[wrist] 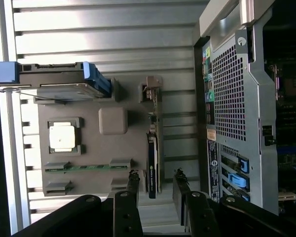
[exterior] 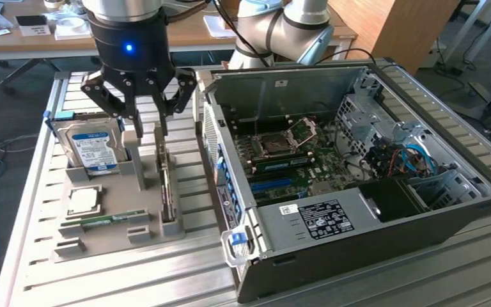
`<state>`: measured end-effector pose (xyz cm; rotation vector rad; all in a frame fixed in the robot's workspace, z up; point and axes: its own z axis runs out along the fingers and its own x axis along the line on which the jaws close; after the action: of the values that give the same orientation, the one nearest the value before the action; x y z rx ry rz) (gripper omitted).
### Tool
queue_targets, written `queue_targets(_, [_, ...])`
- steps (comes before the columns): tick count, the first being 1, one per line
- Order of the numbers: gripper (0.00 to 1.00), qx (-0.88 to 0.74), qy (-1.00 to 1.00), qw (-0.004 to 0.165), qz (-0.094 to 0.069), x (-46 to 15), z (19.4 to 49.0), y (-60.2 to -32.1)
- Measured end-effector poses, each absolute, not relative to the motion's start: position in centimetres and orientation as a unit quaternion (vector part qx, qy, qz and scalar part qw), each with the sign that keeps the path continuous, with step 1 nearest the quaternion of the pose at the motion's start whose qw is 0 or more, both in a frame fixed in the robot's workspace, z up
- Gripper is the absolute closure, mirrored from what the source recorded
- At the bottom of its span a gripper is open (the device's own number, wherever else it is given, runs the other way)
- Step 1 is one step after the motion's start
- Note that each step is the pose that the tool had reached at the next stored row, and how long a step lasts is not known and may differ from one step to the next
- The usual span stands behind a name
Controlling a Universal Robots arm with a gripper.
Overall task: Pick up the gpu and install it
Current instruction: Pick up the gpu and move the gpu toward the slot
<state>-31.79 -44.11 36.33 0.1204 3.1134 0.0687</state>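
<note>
The gpu [exterior: 167, 192] stands on its edge in a slot of the grey holder tray [exterior: 109, 192], a thin dark card seen edge-on. My gripper [exterior: 150, 130] hangs above the nearer half of that card, open, with nothing between its fingers. In the wrist view the gpu [wrist: 153, 158] shows as a slim black strip. Its near end lies in the gap between my two fingers [wrist: 133, 185], and neither finger touches it. The open computer case [exterior: 339, 217] lies on its side at the exterior view's right, with the motherboard [exterior: 284, 160] exposed.
The tray also holds a hard drive [exterior: 92, 150] with a blue-white label, a processor [exterior: 84, 201] and a green memory stick [exterior: 109, 220]. All rest on a slatted metal table [exterior: 143, 275]. The case's rear panel [wrist: 232, 98] stands close beside the tray. A desk [exterior: 194, 32] lies behind.
</note>
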Motion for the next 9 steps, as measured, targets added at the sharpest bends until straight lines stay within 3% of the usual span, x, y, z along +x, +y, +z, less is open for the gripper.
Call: queue_targets(9, [0.58, 0.039, 0.999, 0.013, 0.022, -31.79, 36.31, -44.10])
